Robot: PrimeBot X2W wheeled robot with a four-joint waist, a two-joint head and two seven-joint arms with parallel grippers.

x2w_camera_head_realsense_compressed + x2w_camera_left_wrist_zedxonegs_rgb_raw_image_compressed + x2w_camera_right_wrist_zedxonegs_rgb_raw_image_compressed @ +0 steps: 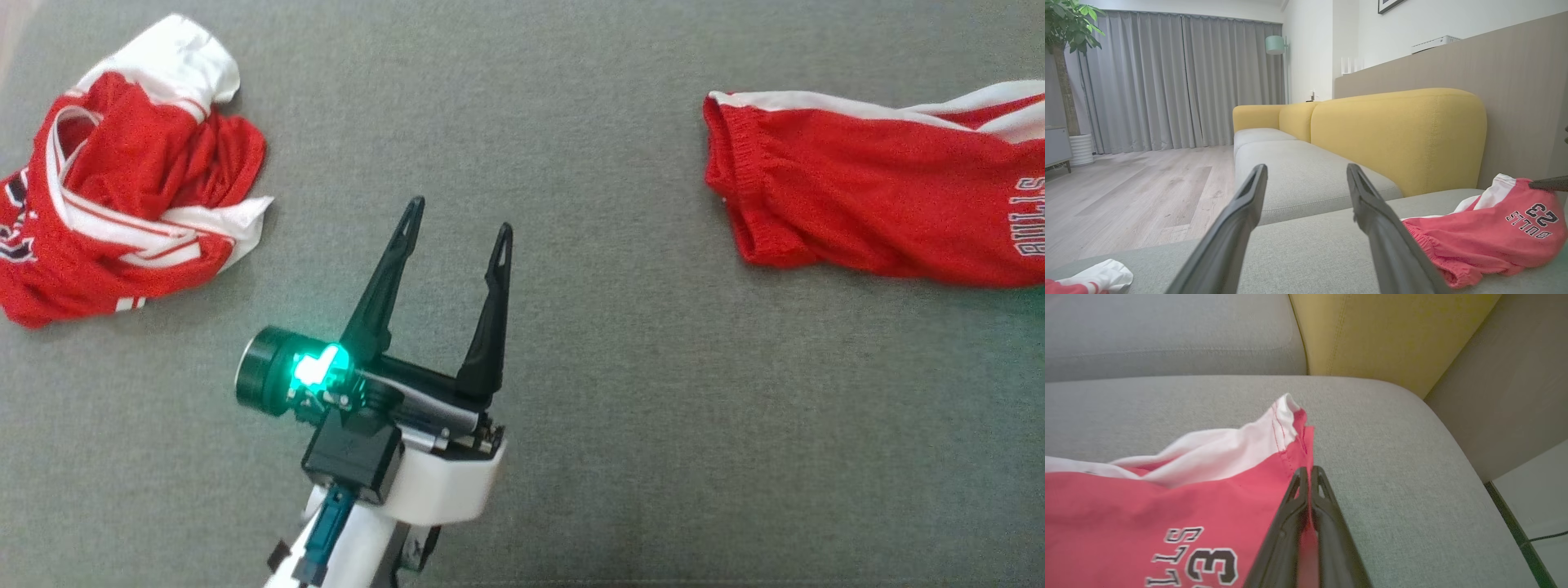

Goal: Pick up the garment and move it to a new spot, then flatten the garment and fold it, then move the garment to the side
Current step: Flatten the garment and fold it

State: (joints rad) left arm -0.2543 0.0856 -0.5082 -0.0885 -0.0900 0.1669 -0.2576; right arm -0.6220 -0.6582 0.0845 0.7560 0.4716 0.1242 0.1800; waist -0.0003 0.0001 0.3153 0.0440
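Observation:
The garment [865, 196] is a pair of red shorts with white trim and dark lettering, lying stretched out at the right of the grey cushion. My right gripper [1309, 469] is shut on the garment [1167, 506] at its red hem, just below the white band, and red cloth shows between the fingers. My left gripper [462, 214] hovers open over bare cushion in the middle, well left of the shorts, with nothing between its fingers. In the left wrist view, the left gripper [1307, 167] points along the sofa, with the garment [1486, 237] to its right.
A crumpled red and white jersey [131, 180] lies at the far left of the cushion [612, 408]. The yellow sofa back [1396, 134] rises behind. The cushion's rounded edge [1453, 428] drops off close to the right gripper. Wooden floor [1126, 192] lies beyond.

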